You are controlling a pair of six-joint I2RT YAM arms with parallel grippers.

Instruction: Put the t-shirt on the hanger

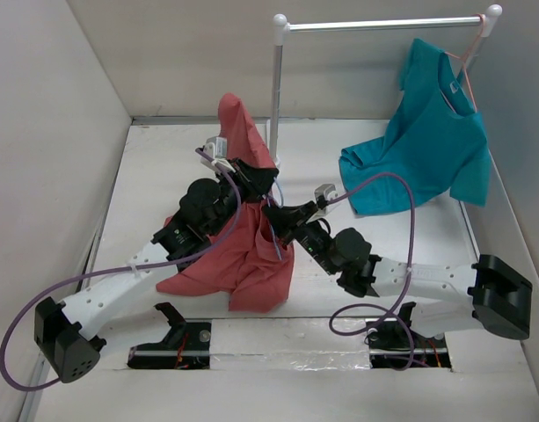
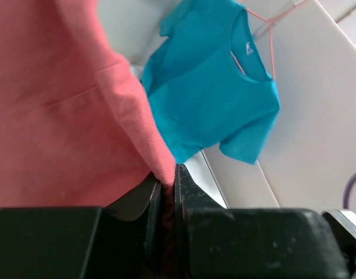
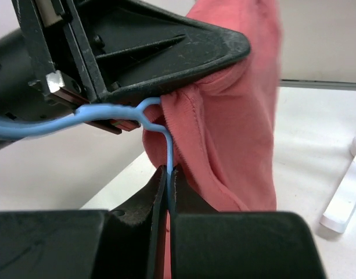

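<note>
Now, left gripper (image 2: 166,175) clenched on salmon t-shirt (image 2: 50,104), right gripper (image 3: 168,174) pinching blue hanger (image 3: 168,148), teal shirt (image 1: 427,149) hanging at two o'clock

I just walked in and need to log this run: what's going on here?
Two robot arms are dressing a hanger. The left gripper is pinched shut on the red t-shirt and holds part of it up. The right gripper is clamped on the blue hanger, right beside that fabric. Whether the hanger is inside the t-shirt yet is unclear. A teal shirt hangs on the rack behind.
</note>
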